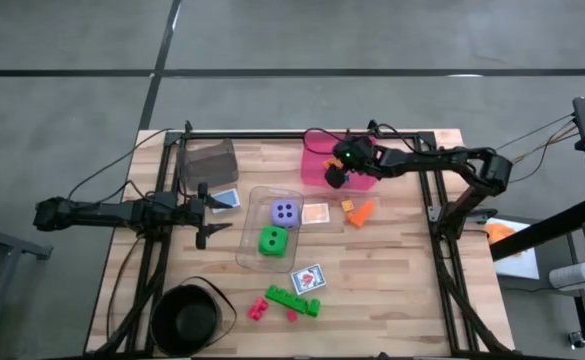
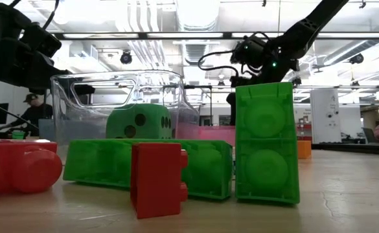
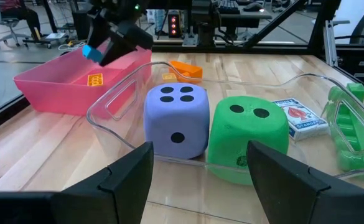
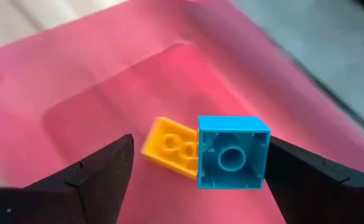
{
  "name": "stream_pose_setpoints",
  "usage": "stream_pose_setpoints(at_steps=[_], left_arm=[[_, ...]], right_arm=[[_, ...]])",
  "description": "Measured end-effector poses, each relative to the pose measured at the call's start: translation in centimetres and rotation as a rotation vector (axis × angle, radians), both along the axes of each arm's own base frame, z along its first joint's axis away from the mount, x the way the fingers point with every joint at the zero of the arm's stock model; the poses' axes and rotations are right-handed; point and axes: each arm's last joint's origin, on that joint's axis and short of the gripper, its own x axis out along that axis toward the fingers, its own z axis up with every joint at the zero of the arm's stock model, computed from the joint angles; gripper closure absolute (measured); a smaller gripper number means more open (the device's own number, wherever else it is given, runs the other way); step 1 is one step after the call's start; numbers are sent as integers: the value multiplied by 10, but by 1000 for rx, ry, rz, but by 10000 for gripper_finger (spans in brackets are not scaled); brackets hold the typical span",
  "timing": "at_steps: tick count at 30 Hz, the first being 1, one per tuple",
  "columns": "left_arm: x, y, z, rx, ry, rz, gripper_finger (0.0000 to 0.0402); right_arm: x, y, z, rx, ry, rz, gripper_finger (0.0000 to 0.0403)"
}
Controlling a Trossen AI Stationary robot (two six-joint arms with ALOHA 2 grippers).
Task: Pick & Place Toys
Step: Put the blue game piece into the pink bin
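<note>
Up front on the bench (image 1: 392,300) there's a little pile of bricks: a green brick (image 1: 292,300) with a pink brick (image 1: 259,308) beside it, and a card (image 1: 308,278) just past them. Black bowl (image 1: 185,320) sits off at the near left corner.

Middle of the bench, the clear bin (image 1: 250,232) holds the purple die (image 1: 284,212) and the green die (image 1: 271,240), touching side by side. The left gripper (image 1: 208,216) hovers just beside that bin with its fingers spread wide, probably lined up for a die.

Further back, the right gripper (image 4: 194,163) hangs over the pink bin (image 1: 317,170) with a teal brick (image 4: 233,151) against one finger and a gap at the other. Looks like a drop-off, since a yellow brick (image 4: 171,147) already lies in there.

Hard to say whether the teal brick is gripped or already let go. An orange brick (image 1: 360,212) waits nearby.
</note>
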Motion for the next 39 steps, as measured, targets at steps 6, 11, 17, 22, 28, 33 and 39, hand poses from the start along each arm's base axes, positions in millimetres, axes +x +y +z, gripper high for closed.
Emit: stream_pose_setpoints(at_steps=[6, 11, 17, 22, 28, 33, 39], left_arm=[[0, 0, 0, 0, 0, 0, 144], [0, 0, 0, 0, 0, 0, 144], [0, 0, 0, 0, 0, 0, 144], [0, 0, 0, 0, 0, 0, 144], [0, 0, 0, 0, 0, 0, 144], [0, 0, 0, 0, 0, 0, 144], [0, 0, 0, 0, 0, 0, 144]], right_arm=[[-5, 4, 8, -18, 28, -22, 68], [-8, 14, 7, 81, 61, 66, 67], [-13, 21, 17, 147, 75, 123, 67], [-16, 25, 43, 144, -15, 165, 67], [-24, 31, 70, 138, -125, 210, 67], [-34, 36, 68, 198, -42, 197, 67], [-38, 40, 44, 238, 148, 116, 67]])
